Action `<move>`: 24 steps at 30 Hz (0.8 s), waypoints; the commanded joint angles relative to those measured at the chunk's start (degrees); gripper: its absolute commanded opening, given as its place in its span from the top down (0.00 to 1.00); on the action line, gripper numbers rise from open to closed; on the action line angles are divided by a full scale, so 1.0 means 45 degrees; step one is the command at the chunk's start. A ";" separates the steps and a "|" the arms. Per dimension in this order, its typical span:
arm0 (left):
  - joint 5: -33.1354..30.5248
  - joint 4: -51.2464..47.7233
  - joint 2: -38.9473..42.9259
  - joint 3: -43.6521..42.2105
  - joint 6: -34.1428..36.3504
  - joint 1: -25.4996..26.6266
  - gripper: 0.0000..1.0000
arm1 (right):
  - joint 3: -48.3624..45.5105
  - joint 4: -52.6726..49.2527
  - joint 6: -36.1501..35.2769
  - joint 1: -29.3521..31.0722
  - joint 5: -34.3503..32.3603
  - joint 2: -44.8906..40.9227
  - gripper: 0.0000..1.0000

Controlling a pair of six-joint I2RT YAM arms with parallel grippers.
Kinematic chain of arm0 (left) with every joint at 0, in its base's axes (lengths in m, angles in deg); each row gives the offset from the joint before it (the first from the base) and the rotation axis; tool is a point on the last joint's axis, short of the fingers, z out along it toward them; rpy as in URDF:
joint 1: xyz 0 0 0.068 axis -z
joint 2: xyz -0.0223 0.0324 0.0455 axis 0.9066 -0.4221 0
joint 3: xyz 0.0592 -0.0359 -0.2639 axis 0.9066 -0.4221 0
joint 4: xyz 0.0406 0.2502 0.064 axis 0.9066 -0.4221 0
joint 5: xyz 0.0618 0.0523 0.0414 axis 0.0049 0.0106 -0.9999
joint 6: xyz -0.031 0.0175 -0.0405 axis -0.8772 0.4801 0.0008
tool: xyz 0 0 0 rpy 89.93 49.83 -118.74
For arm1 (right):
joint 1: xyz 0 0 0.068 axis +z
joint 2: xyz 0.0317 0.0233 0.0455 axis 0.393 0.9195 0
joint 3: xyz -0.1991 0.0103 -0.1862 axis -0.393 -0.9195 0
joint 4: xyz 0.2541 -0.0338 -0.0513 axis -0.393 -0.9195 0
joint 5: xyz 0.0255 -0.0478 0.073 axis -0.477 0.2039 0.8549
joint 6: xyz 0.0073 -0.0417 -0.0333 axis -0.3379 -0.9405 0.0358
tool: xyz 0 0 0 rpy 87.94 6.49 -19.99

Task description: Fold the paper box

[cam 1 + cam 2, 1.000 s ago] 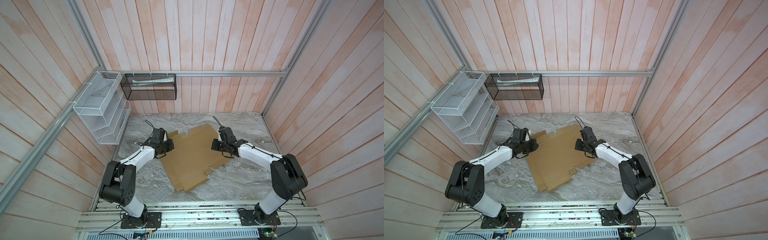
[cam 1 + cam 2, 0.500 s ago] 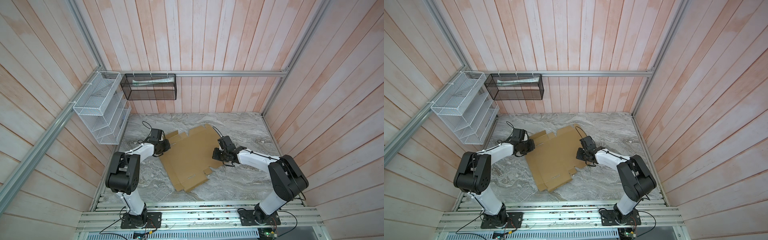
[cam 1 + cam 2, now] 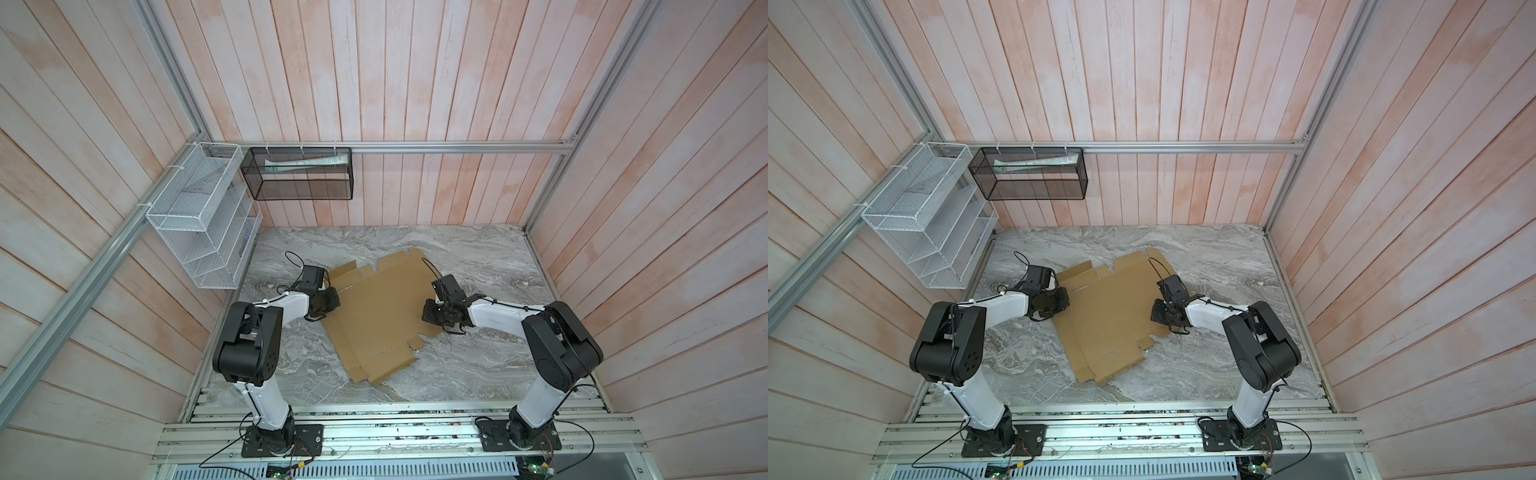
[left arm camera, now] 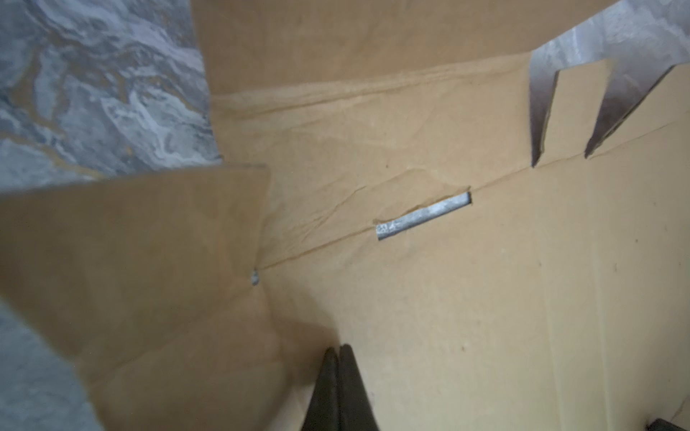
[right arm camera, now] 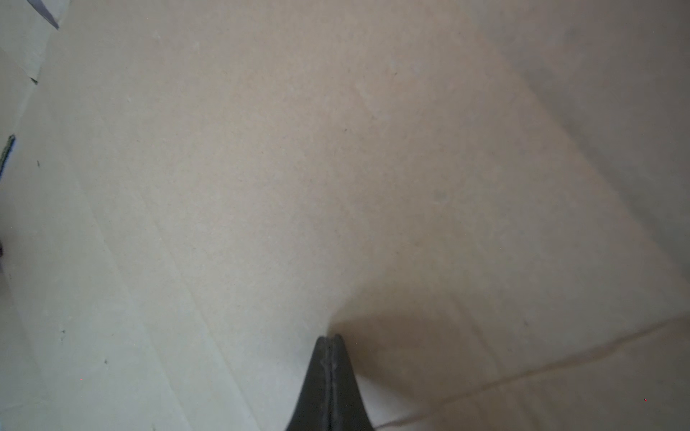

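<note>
The paper box (image 3: 380, 320) (image 3: 1106, 320) is a flat tan die-cut cardboard sheet lying askew on the marble table in both top views. My left gripper (image 3: 331, 302) (image 3: 1060, 300) is low at the sheet's left edge. In the left wrist view it (image 4: 338, 349) is shut and empty, tips on the cardboard (image 4: 466, 298) beside a slightly raised flap (image 4: 130, 261) and a slot (image 4: 422, 216). My right gripper (image 3: 430, 312) (image 3: 1157, 314) is at the sheet's right edge. In the right wrist view it (image 5: 329, 337) is shut and empty, tips resting on plain cardboard (image 5: 298, 168).
A white wire rack (image 3: 203, 216) hangs on the left wall and a black mesh basket (image 3: 299, 174) on the back wall. Wooden walls close in the marble tabletop (image 3: 478, 257) on three sides. Aluminium rails (image 3: 395, 432) carrying both arm bases run along the front.
Both arms have dropped lower over the sheet. The right gripper has slid toward the front along the right edge. The left gripper has shifted slightly at the left edge. Both stayed shut.
</note>
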 commanded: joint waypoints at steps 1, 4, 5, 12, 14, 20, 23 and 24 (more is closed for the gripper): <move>-0.0254 0.0053 0.0066 -0.0576 0.0150 -0.0027 1.00 | 0.0180 -0.0070 -0.0059 -0.0148 0.0208 0.0494 1.00; -0.0084 0.0147 0.0192 -0.1025 -0.0010 -0.0039 1.00 | 0.0374 -0.0133 -0.0275 -0.0331 0.0252 0.0763 1.00; -0.0078 0.0195 0.0258 -0.1163 -0.0057 -0.0020 1.00 | 0.0429 -0.0133 -0.0343 -0.0381 0.0252 0.0844 1.00; 0.0321 0.0265 0.1442 -0.2531 -0.0386 0.0013 1.00 | 0.1150 -0.0290 -0.0912 -0.0771 0.0274 0.1556 1.00; 0.0397 0.0237 0.1813 -0.2900 -0.0523 0.0070 1.00 | 0.1371 -0.0341 -0.1035 -0.0906 0.0290 0.1771 1.00; 0.0730 0.0104 0.2940 -0.3810 -0.1018 0.0699 1.00 | 0.2229 -0.0518 -0.1571 -0.1369 0.0558 0.2560 1.00; 0.0745 0.0055 0.3495 -0.4222 -0.1460 0.1376 1.00 | 0.2960 -0.0730 -0.1956 -0.1593 0.0759 0.3101 1.00; 0.0802 0.0088 0.3635 -0.4366 -0.1634 0.1608 1.00 | 0.3212 -0.0840 -0.2098 -0.1662 0.0777 0.3291 1.00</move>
